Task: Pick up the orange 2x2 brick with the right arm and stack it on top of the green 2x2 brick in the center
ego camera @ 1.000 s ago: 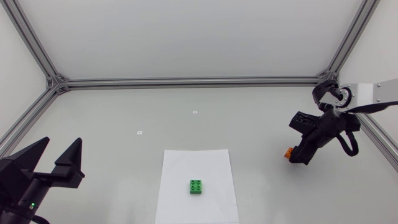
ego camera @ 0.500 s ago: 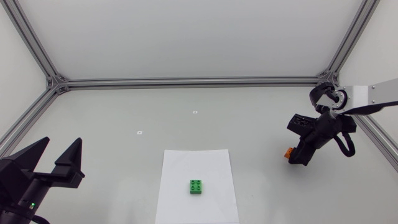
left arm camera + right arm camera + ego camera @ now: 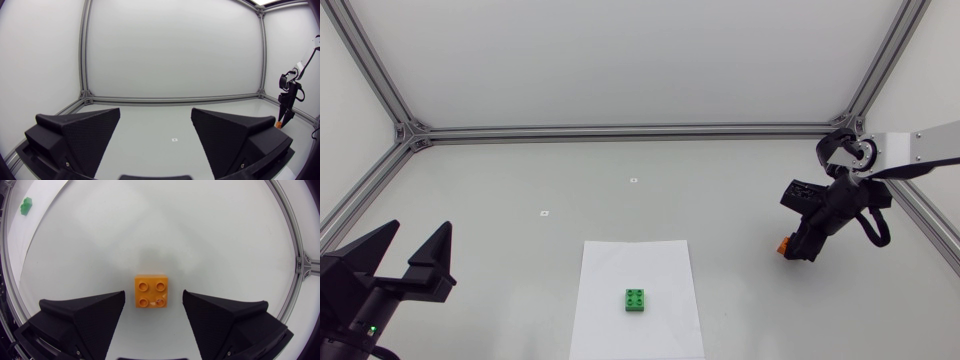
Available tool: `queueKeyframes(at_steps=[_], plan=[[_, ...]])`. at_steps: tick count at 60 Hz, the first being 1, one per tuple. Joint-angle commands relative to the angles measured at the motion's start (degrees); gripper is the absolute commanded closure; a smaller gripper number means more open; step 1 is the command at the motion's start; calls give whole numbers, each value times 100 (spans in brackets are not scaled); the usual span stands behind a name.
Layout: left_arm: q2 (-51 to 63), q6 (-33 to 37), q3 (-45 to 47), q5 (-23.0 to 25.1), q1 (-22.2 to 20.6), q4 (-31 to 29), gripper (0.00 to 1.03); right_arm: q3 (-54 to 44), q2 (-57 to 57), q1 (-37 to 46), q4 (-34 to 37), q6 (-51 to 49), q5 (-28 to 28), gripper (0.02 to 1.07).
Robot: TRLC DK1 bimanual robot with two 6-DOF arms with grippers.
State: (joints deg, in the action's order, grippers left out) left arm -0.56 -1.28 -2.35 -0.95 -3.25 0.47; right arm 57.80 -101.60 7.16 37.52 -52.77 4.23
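Note:
The orange 2x2 brick lies studs up on the table, between the open fingers of my right gripper without touching either. From above, only a corner of the orange brick shows beside my right gripper at the table's right. The green 2x2 brick sits on a white paper sheet at the front centre, and appears far off as a small green brick in the right wrist view. My left gripper rests open at the front left, holding nothing.
Aluminium frame rails run along the table's back and sides. The right rail passes close behind my right arm. Two small white markers lie on the table behind the paper.
My right gripper has shifted slightly back and left over the orange brick. The left arm and the green brick have not moved.

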Motion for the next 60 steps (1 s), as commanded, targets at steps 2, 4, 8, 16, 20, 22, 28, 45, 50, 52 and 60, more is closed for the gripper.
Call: queueKeyframes(at_steps=[2, 4, 8, 16, 20, 22, 28, 45, 50, 52, 60], plan=[[-15, 31, 235, 16, -45, -65, 4, 82, -123, -48, 133, -145, -36, 31], [-15, 31, 235, 16, -45, -65, 4, 82, -123, -48, 142, -145, -36, 33], [-15, 31, 235, 16, -45, -65, 4, 91, -149, -48, 142, -145, -36, 34], [-15, 31, 235, 16, -45, -65, 4, 91, -202, -48, 133, -137, -27, 34], [-15, 31, 235, 16, -45, -65, 4, 100, -211, -57, 133, -137, -27, 34], [-15, 31, 235, 16, -45, -65, 4, 100, -220, -65, 133, -128, -36, 34], [-15, 31, 235, 16, -45, -65, 4, 117, -228, -101, 124, -102, -27, 37], [-15, 31, 235, 16, -45, -65, 4, 161, -299, -153, 115, -49, -19, 44], [-15, 31, 235, 16, -45, -65, 4, 170, -325, -153, 107, -49, -19, 45], [-15, 31, 235, 16, -45, -65, 4, 170, -334, -145, 107, -49, -19, 45], [-15, 31, 235, 16, -45, -65, 4, 205, -325, -127, 124, -49, -19, 45]])
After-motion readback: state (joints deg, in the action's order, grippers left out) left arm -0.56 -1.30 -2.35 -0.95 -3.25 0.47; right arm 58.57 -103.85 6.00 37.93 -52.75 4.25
